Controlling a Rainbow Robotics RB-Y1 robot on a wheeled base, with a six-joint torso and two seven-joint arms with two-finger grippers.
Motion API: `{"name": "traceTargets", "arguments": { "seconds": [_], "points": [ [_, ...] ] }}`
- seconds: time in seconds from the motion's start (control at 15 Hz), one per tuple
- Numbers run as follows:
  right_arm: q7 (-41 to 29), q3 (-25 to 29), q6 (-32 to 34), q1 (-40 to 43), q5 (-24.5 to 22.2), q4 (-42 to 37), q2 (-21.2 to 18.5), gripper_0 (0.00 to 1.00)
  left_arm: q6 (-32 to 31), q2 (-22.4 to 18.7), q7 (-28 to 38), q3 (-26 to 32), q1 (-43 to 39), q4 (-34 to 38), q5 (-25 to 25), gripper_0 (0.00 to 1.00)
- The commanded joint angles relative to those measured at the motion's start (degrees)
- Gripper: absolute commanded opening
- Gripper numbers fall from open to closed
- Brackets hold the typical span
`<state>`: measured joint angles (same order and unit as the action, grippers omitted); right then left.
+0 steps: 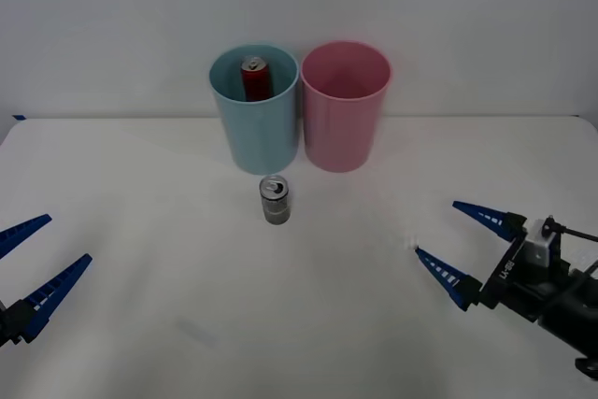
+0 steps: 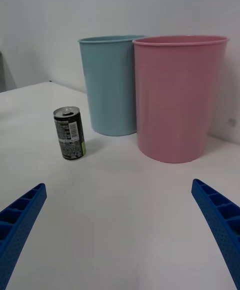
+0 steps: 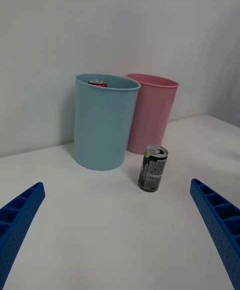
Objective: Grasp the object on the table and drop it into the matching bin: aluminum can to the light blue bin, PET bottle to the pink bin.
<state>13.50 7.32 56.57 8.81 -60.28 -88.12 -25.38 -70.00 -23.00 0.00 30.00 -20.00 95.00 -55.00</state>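
Metal can, short and black with light lettering, is standing upright on the white worktop, just in front of the light blue bin and near the pink bin beside it. A red can is sitting inside the light blue bin already.

To my eye the can is looking light and thin-walled, stiff enough across its round body but likely to dent under a hard squeeze, and its smooth sides are probably slippery against ribbed plastic. Being small and upright, it is also looking easy to tip with a careless nudge. I am judging the best hold to be around the middle of the body, with the 2 fingers closing on opposite sides, well below the pull-tab top.

The right gripper is hovering low over the worktop, well apart from the can, its blue fingers spread wide and holding nothing. The left gripper is waiting on the other side, its fingers likewise spread and holding nothing
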Motion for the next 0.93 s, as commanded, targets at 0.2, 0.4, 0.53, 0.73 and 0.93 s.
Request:
{"name": "traceTargets", "arguments": {
  "seconds": [0.2, 0.4, 0.53, 0.73, 0.93],
  "points": [
    [0.1, -6.6, -6.3, -2.2, 0.1, 0.0, 0.1, 1.00, 0.0, 0.0, 0.0, 0.0, 0.0, 0.0, 0.0, 1.00],
    [0.1, -10.7, -11.0, -3.8, 0.0, 0.0, 0.1, 1.00, 0.0, 0.0, 0.0, 0.0, 0.0, 0.0, 0.0, 1.00],
    [0.1, -13.6, -14.5, -5.2, 0.1, 0.1, 0.1, 1.00, 0.0, 0.0, 0.0, 0.0, 0.0, 0.0, 0.0, 1.00],
    [0.1, -18.0, -19.7, -7.5, 0.0, 0.0, 0.1, 1.00, 0.0, 0.0, 0.0, 0.0, 0.0, 0.0, 0.0, 1.00],
    [-0.8, -21.8, -23.3, -9.9, -0.4, 0.0, 0.1, 1.00, 0.0, 0.0, 0.0, 0.0, 0.0, 0.0, 0.0, 1.00]
  ]
}}
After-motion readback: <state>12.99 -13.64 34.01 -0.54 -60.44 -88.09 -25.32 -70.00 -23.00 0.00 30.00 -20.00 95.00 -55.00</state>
